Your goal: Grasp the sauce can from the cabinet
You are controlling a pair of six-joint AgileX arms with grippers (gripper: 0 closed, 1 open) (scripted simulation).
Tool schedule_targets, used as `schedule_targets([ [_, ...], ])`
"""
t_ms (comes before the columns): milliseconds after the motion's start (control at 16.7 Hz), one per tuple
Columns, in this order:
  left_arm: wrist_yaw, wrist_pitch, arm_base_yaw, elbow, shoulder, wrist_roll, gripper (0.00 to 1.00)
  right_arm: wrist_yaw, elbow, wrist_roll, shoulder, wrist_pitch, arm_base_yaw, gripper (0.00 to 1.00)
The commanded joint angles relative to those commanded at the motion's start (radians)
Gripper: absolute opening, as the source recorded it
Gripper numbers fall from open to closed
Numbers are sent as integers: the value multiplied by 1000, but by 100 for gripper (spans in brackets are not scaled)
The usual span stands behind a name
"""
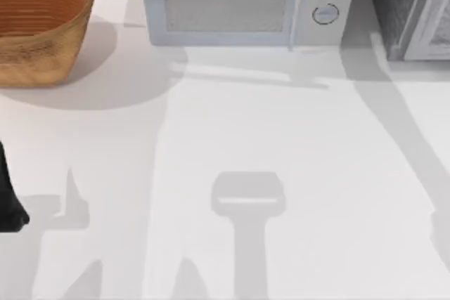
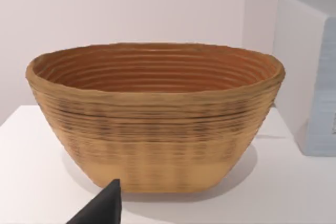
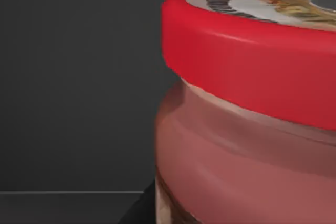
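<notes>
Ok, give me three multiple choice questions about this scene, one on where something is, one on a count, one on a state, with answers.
1. Where on the table is the basket?
A. back left
B. back right
C. front middle

2. How many round knobs has the microwave?
A. one
B. two
C. four

3. How does the sauce can stand inside the cabinet?
A. on its side
B. upside down
C. upright

Answers: 1 A, the top view shows it at the back left corner. 2 B, two knobs sit one above the other. 3 C, its red-ringed top faces up.
</notes>
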Motion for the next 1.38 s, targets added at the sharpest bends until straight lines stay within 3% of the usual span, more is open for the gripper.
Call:
schedule_targets([
  [300, 0, 0, 0, 0, 0, 0, 100, 88, -76, 2, -175, -111, 89, 0],
  [840, 0, 0, 0, 0, 0, 0, 100, 61, -175, 4, -260, -68, 65, 0],
  [1080, 0, 0, 0, 0, 0, 0, 100, 1, -443, 1, -445, 25, 6, 0],
  [1380, 0, 0, 0, 0, 0, 0, 100, -105, -998, -6, -773, 184, -100, 0],
])
